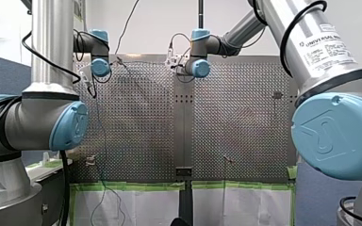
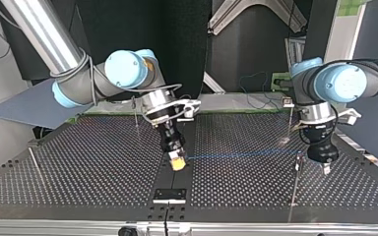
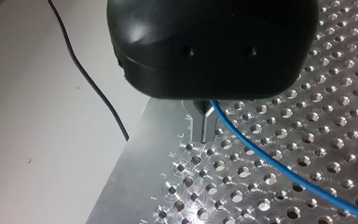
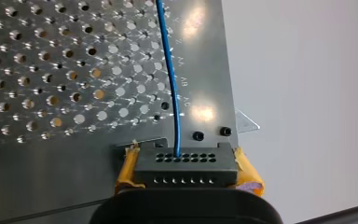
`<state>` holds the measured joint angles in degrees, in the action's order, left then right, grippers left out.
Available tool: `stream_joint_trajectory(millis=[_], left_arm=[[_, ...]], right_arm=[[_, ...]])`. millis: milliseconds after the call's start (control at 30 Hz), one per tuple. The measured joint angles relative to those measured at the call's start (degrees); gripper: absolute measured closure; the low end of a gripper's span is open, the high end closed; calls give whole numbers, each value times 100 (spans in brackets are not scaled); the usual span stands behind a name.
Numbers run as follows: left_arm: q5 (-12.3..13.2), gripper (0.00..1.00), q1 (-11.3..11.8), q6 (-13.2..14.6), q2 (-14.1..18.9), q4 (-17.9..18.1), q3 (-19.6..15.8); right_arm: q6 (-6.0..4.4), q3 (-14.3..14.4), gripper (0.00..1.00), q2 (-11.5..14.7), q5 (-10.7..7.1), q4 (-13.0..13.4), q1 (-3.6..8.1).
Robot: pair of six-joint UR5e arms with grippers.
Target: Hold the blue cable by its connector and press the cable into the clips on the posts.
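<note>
My right gripper (image 2: pixel 177 162) clamps the connector (image 4: pixel 186 169) (yellow pads) while my left gripper (image 3: pixel 205 126) pinches the blue cable (image 3: pixel 279 163) taut for clipping.

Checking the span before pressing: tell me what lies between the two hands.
Top view: the thin blue cable runs from my right hand towards my left hand, past a thin metal post, above the perforated metal table.

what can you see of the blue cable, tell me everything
The blue cable is thin, with a smooth plastic-looking jacket. One end enters a black connector with rows of holes, clamped between the yellow pads of my right gripper. From there it stretches nearly straight over the perforated table to my left gripper.
</note>
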<state>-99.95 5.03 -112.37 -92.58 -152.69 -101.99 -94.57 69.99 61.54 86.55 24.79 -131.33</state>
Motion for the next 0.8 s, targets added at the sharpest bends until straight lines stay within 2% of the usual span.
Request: stream_joint_trajectory(millis=[167,367,800], left_arm=[[4,99,8,-13,0,22,-1],[6,99,10,-44,0,159,2],[156,99,85,-302,-1,581,2]], right_arm=[[6,-97,100,-124,-122,0,68],[-11,-148,100,-199,-179,-2,113],[-44,-304,100,-215,-261,-42,125]])
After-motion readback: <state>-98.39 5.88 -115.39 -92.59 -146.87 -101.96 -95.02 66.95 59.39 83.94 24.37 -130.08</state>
